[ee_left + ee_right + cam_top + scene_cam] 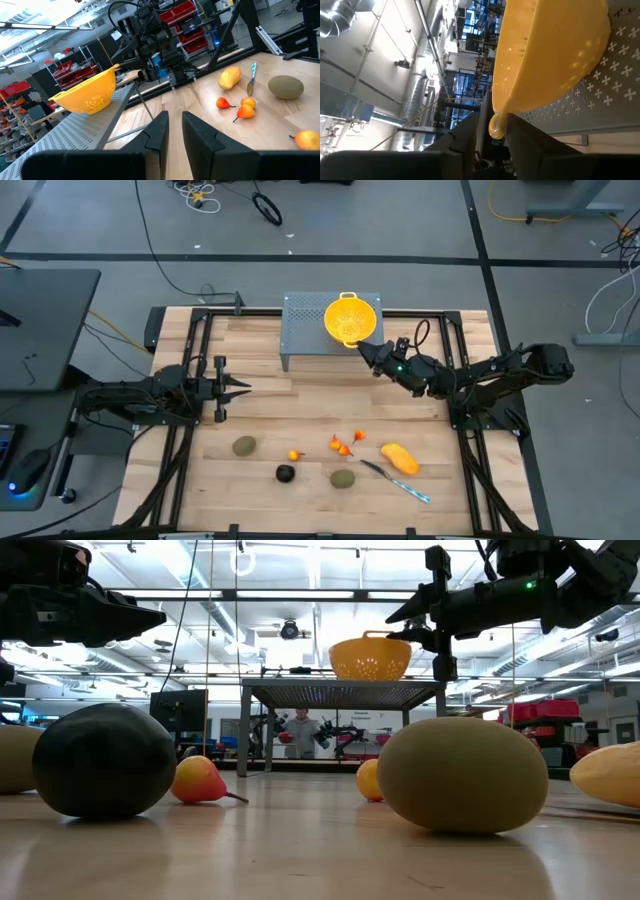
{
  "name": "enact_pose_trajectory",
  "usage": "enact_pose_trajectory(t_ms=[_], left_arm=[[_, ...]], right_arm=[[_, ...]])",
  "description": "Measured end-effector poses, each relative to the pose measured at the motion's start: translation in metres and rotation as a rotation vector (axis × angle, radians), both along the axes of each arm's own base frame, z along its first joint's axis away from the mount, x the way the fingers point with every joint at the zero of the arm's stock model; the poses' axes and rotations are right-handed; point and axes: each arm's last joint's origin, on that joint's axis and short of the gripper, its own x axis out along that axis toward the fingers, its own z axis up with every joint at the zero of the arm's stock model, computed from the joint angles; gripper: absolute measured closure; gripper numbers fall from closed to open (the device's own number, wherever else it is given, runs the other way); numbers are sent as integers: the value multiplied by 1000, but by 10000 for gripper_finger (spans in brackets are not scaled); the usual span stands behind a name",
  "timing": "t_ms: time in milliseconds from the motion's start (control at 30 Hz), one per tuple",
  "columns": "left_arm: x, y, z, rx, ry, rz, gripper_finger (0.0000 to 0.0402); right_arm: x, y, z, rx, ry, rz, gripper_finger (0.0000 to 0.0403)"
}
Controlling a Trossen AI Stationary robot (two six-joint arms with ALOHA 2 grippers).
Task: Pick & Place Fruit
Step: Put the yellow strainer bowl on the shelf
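The toy fruits lie on the near part of the wooden table: a yellow-orange oblong (400, 458), two olive-green ovals (244, 446) (343, 478), a dark ball (285, 473) and small orange-red pieces (343, 445). No gripper is near them. The yellow colander (350, 318) stands on a grey perforated stand (305, 330) at the far side. My right gripper (368, 350) is raised at the colander's near handle (497, 125), open, with one finger on each side of it. My left gripper (243, 388) hovers over the table's left part, its fingers a narrow gap apart. My right gripper has its fingers (465, 137) either side of the colander's near handle (498, 131), coming level from the table's near right. I cannot tell whether they touch it. The colander sits upright on the stand.
A slim silver-and-blue knife (395, 480) lies beside the oblong fruit and the right olive oval. Black frame rails run along both sides of the table (270, 410). Bare wood lies between the stand and the row of fruit. A person stands far off in the room (300, 730).
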Motion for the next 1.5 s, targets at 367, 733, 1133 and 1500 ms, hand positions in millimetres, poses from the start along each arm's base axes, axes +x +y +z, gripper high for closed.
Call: enact_pose_trajectory(t_ms=[367,733,1133,1500], left_arm=[[0,0,0,0,0,0,338],[0,0,0,0,0,0,338],[0,0,0,0,0,0,338],[0,0,0,0,0,1,338]], right_arm=[[0,0,0,-16,23,2,245],[-2,1,0,-32,61,54,245],[-6,4,6,-46,53,60,245],[-27,5,20,-59,136,-4,265]])
